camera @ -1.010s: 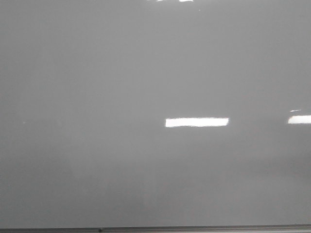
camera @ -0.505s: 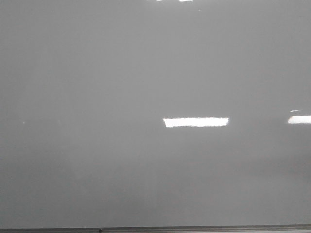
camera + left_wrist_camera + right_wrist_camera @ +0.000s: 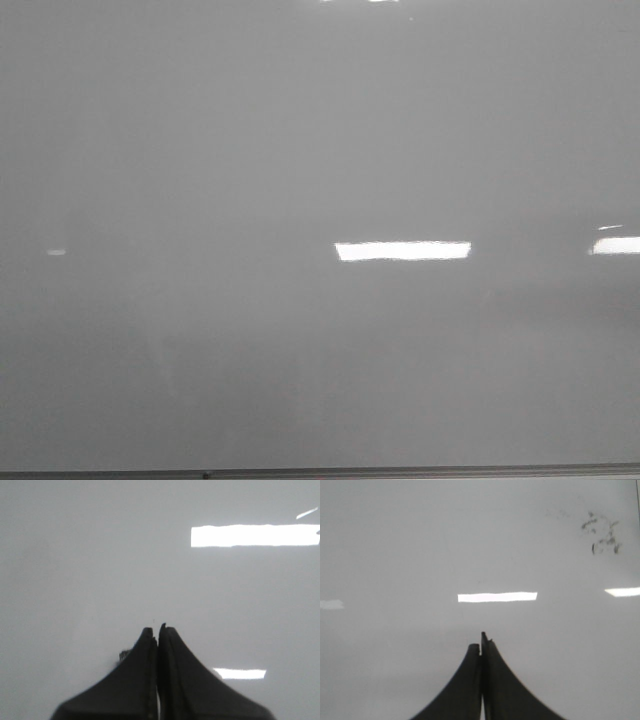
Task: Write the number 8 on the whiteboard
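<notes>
The whiteboard (image 3: 300, 150) is a glossy pale grey board that fills the front view, with a thin grey edge strip (image 3: 320, 472) along the bottom. No number 8 shows on it in any view. Neither gripper shows in the front view. In the left wrist view my left gripper (image 3: 157, 629) is shut, its black fingers (image 3: 135, 680) pressed together over the whiteboard (image 3: 100, 555), holding nothing visible. In the right wrist view my right gripper (image 3: 481, 641) is shut and empty over the whiteboard (image 3: 420, 540).
Bright white rectangular light reflections lie on the board (image 3: 403, 250) (image 3: 616, 245). Faint dark smudges of old ink (image 3: 602, 535) show on the board in the right wrist view. A small grey mark (image 3: 123, 655) sits beside the left fingers.
The light reflections have shifted slightly and a faint glare patch has appeared at the left of the front view. Both my grippers have risen a little, still shut.
</notes>
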